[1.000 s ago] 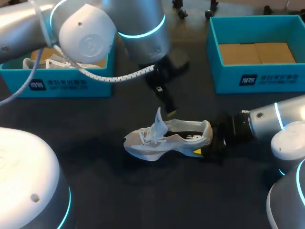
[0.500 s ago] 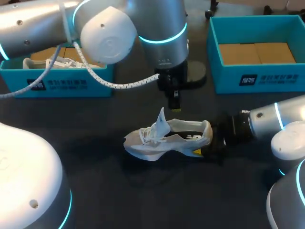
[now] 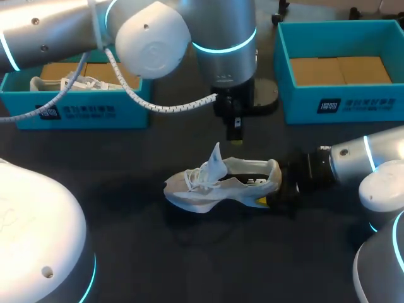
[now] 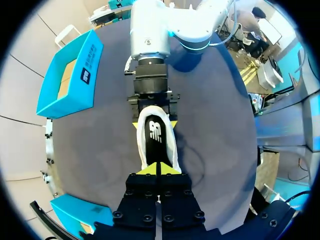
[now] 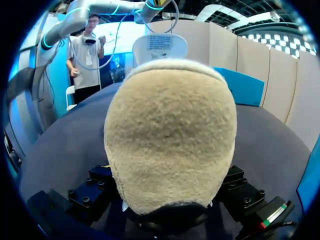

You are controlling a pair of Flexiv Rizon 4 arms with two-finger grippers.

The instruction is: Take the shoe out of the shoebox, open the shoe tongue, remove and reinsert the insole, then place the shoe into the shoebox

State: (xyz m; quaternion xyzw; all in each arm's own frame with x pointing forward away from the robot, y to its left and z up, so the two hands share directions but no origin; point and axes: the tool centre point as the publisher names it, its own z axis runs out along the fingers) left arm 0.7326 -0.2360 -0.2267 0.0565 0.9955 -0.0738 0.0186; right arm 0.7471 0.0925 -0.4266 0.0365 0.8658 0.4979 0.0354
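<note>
The white shoe point(image 3: 218, 183) sits upright in the middle of the dark table, its tongue point(image 3: 214, 161) standing up. My right gripper point(image 3: 273, 196) holds the heel, one yellow tip on each side; in the right wrist view the tan heel point(image 5: 170, 145) fills the space between its fingers point(image 5: 95, 187). The left wrist view looks down into the shoe point(image 4: 156, 137) and shows the black insole point(image 4: 156, 132) inside it. My left gripper point(image 3: 235, 135) hangs just above and behind the shoe's opening. Its yellow tips point(image 4: 159, 169) are pressed together with nothing between them.
A blue shoebox point(image 3: 82, 107) at the back left holds another white shoe point(image 3: 69, 82). A second blue shoebox point(image 3: 341, 104) with a bare cardboard floor stands at the back right, also seen beside the right arm point(image 4: 70, 75).
My left gripper has moved right and back, and gone from open to shut, empty. The shoe and right arm have stayed still.
</note>
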